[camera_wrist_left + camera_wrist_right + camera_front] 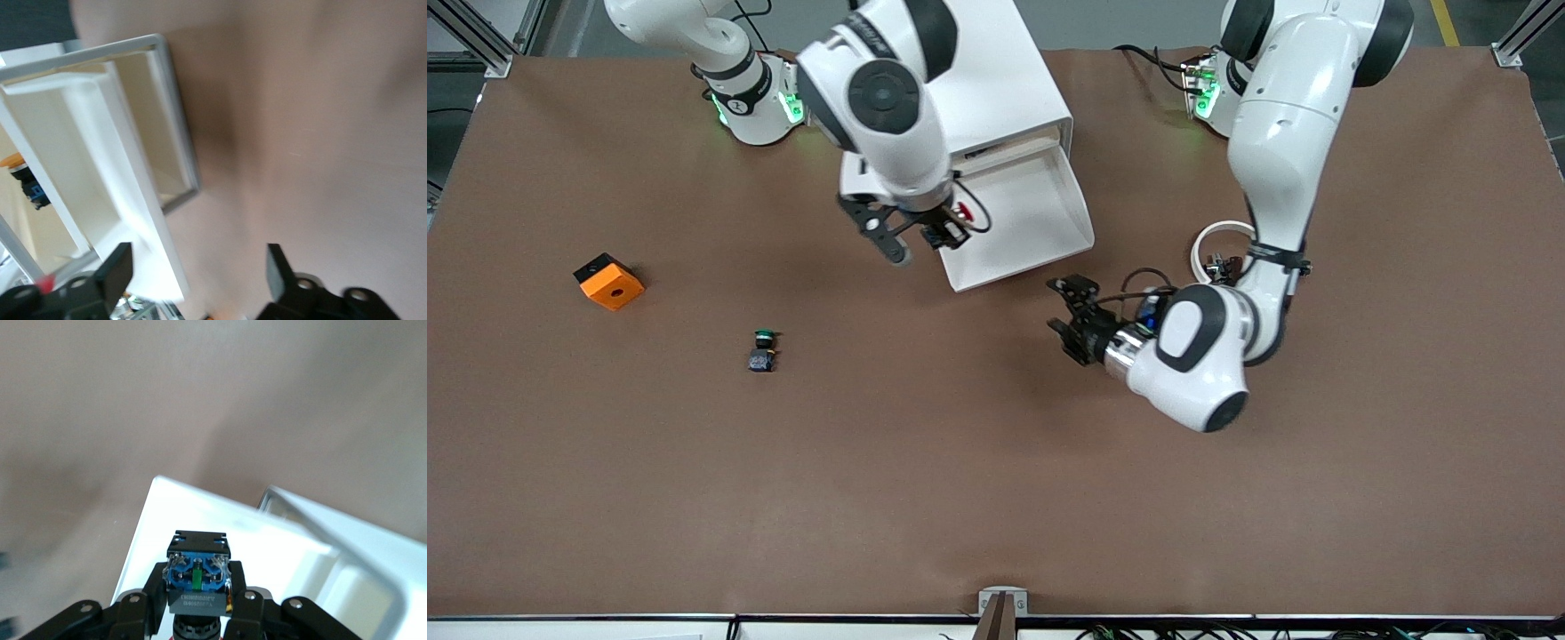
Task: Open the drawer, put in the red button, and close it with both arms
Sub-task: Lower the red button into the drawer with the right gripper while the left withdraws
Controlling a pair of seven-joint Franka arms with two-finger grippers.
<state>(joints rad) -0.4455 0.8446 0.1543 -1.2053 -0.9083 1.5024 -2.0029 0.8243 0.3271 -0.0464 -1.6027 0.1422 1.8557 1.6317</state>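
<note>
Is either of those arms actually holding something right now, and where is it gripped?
The right end effector pinches the red button by its dark block body, over the open drawer. The left end effector holds nothing.

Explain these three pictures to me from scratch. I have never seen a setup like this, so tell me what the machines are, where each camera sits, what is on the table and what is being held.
Two white robot arms stand at a brown table, each ending in a black two-finger gripper. The large picture comes from a high camera facing the robots. The other two come from cameras on each arm's wrist.

The right gripper is shut on the red button, a small push-button with a dark block body, and holds it over the open drawer of the white cabinet. The right wrist view shows that button between the fingers.

The left gripper is open and holds nothing. It waits low over the table beside the drawer's front, toward the left arm's end.

Toward the right arm's end of the table lie a green button and an orange block.
</note>
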